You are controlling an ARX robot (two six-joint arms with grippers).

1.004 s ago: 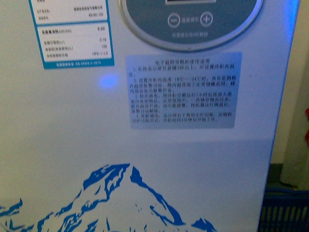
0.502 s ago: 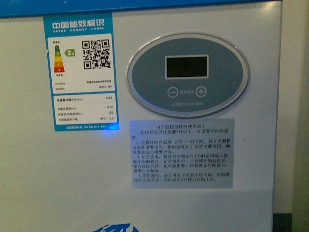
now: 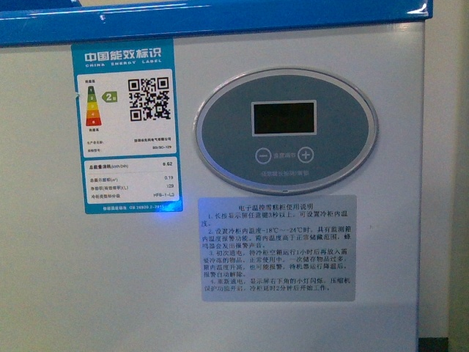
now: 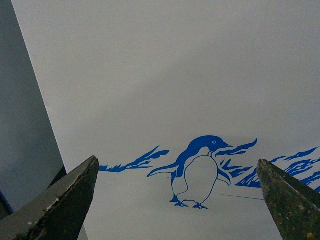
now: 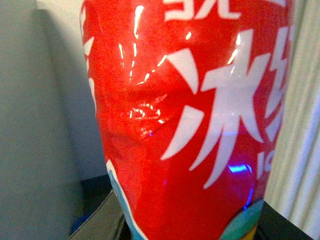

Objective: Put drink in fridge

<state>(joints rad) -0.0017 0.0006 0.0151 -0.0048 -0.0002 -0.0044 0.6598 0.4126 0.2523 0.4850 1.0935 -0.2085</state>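
Gripping the drink in its right gripper before the fridge front, the robot is seemingly carrying it; left gripper is gaping empty. Next move is calling for height above the blue rim.

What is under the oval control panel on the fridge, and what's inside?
Under the control panel sits a grey instruction sticker with printed text. The inside of the fridge is hidden: only its white front wall and blue top rim show.

Pale surface at front view's right edge, dark strip beneath it, ribbed white surface.
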